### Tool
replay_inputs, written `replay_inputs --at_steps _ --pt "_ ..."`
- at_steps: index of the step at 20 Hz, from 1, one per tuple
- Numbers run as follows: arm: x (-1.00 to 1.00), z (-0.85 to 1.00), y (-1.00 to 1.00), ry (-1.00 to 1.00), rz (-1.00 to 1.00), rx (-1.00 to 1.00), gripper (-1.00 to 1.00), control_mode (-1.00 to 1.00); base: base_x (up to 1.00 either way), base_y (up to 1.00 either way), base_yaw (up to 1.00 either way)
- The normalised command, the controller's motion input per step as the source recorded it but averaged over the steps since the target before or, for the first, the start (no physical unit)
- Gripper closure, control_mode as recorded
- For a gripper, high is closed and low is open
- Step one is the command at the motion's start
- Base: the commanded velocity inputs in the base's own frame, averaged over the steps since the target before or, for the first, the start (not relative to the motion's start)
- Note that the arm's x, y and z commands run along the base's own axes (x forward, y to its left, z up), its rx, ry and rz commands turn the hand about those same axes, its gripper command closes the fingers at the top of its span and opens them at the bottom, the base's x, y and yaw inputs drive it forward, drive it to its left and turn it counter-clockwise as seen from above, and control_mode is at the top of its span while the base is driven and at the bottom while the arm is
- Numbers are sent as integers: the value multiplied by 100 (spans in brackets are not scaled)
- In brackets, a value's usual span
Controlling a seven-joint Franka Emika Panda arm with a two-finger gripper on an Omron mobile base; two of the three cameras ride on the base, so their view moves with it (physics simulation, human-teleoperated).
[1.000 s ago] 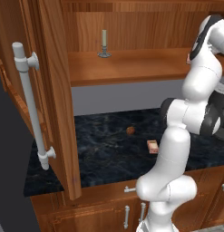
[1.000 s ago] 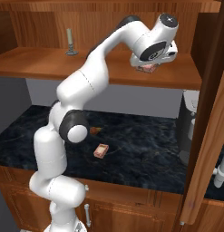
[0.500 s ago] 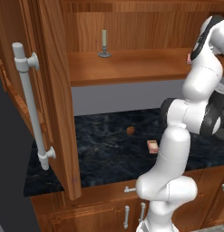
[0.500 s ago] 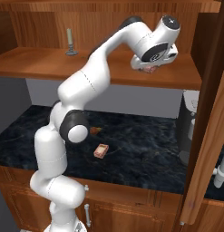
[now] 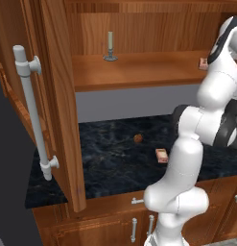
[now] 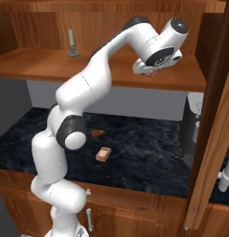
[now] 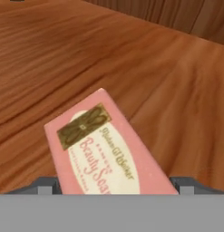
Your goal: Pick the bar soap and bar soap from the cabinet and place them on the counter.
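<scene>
One pink bar soap (image 7: 104, 149) lies flat on the wooden shelf (image 6: 51, 69) of the cabinet (image 5: 57, 96), at its right end; the arm half hides this bar soap (image 5: 203, 63). My gripper (image 7: 115, 186) is down over it and open, one dark fingertip (image 7: 47, 186) at each side of the bar, close to its edges. From the right base view the gripper (image 6: 149, 73) hangs just above the shelf board. A second bar soap (image 5: 161, 155) rests on the black counter (image 5: 115, 163), beside my arm's base, also seen as the bar soap (image 6: 103, 154) on the counter (image 6: 148, 152).
A pale candle (image 5: 110, 46) on a grey holder stands at the shelf's left back. A small brown lump (image 5: 137, 138) lies on the counter. The open cabinet door with its silver handle (image 5: 33, 110) juts out at left; another door (image 6: 213, 139) stands open at right beside a grey appliance (image 6: 192, 125).
The hand has dipped slightly toward the shelf at its right end. Both bar soaps lie where they were.
</scene>
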Motion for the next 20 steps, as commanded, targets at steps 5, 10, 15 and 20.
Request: replay_inputs --at_steps 5,10,15,20 --pt "-52 -21 45 -18 7 -7 100 -100 0 0 0" --pt "-38 -1 69 -18 4 -13 100 -100 0 0 0" --pt "-41 0 67 -17 0 -17 100 -100 0 0 0" --pt "-67 -1 42 -21 0 -15 100 -100 0 0 0"
